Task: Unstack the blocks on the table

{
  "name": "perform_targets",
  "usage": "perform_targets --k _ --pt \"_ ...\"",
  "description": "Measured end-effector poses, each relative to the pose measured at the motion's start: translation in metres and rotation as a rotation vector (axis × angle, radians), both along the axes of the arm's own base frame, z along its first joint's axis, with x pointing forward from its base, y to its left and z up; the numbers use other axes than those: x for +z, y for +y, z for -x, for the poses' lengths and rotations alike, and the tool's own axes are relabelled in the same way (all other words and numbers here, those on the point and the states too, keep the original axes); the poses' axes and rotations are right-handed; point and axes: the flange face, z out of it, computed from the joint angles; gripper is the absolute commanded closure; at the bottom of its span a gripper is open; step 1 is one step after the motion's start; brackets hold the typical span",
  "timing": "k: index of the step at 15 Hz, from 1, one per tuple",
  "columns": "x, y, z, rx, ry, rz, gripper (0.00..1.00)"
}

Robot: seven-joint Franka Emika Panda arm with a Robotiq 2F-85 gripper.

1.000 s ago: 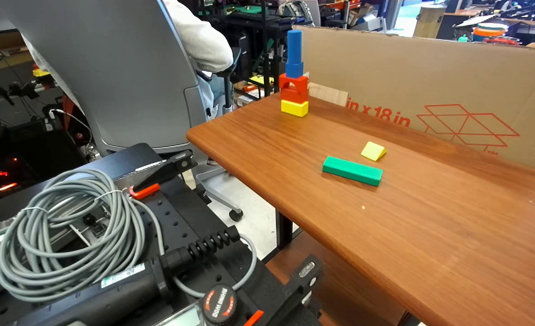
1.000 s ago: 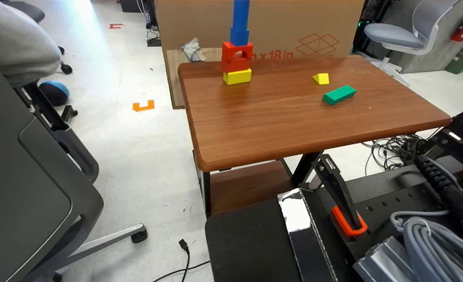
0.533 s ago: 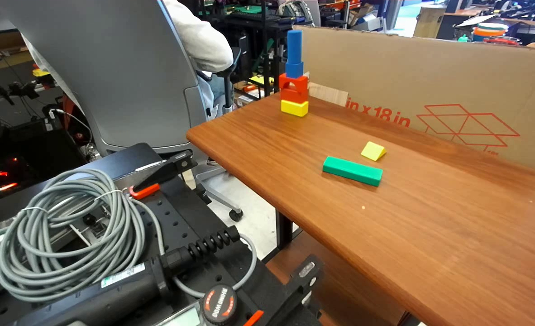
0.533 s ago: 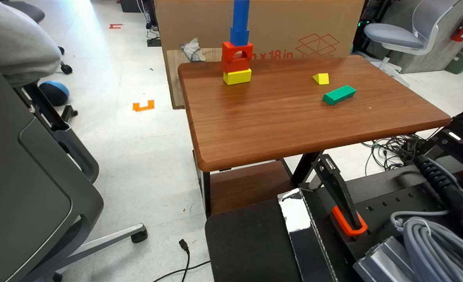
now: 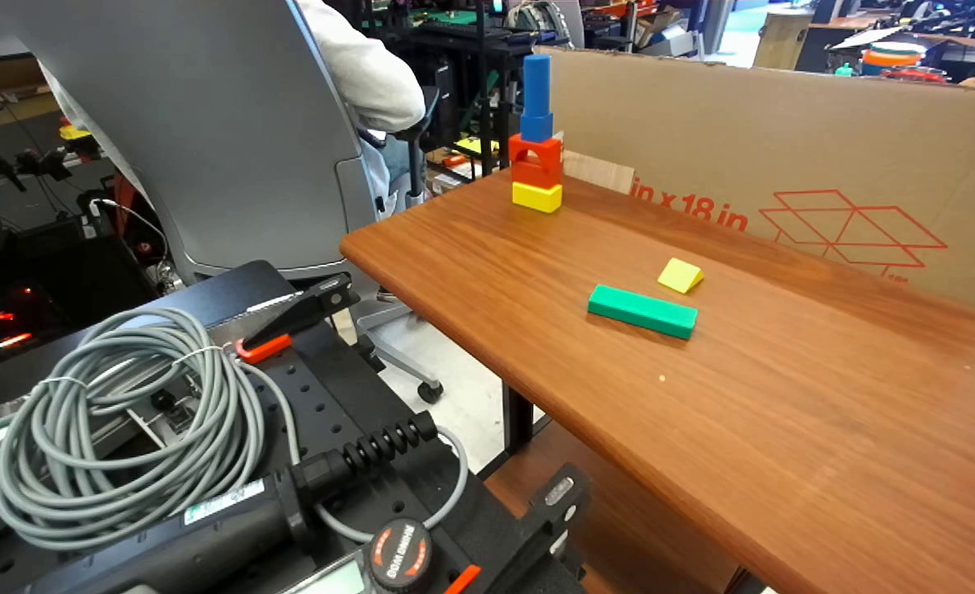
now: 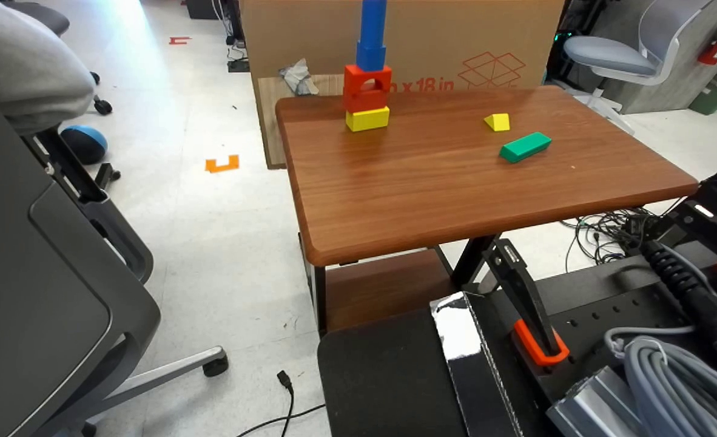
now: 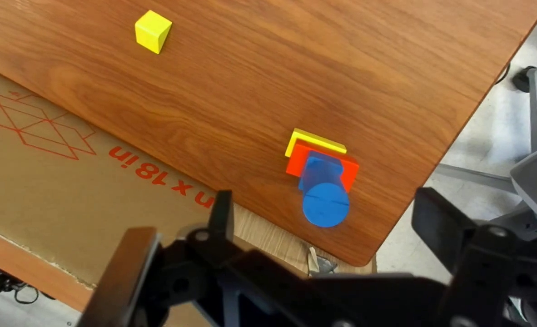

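The blocks stand in one upright tower at a corner of the brown table (image 5: 784, 396). From the top in an exterior view: a tall blue cylinder (image 5: 537, 85), a shorter blue cylinder (image 5: 536, 127), an orange arched block (image 5: 525, 147), a red block (image 5: 536, 175) and a yellow block (image 5: 536, 197). The tower also shows in an exterior view, with its tall blue cylinder (image 6: 373, 21) cut by the top edge. My gripper (image 7: 324, 195) shows only in the wrist view. It is open and empty, with its fingers wide on either side of the tall cylinder's top (image 7: 325, 206) in the picture.
A green bar (image 5: 642, 312) and a pale yellow wedge (image 5: 680, 275) lie on the table. A cardboard box (image 5: 784, 124) stands along the table's far edge. An office chair (image 5: 240, 140) with a person, and a black cart with coiled cable (image 5: 133, 429), are nearby.
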Motion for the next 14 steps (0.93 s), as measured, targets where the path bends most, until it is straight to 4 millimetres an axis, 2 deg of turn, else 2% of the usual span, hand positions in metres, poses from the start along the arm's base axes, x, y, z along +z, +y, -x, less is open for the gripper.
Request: perform_targets --k 5,10,11,12,14 --pt "-0.028 0.009 -0.009 0.019 0.069 0.021 0.0" --pt "-0.045 0.013 -0.019 0.036 0.127 0.037 0.0" --pt "-0.047 0.014 -0.022 0.038 0.134 0.04 0.25" --pt "-0.049 0.015 -0.024 0.039 0.144 0.043 0.28" --pt "-0.053 0.016 -0.029 0.044 0.159 0.048 0.42"
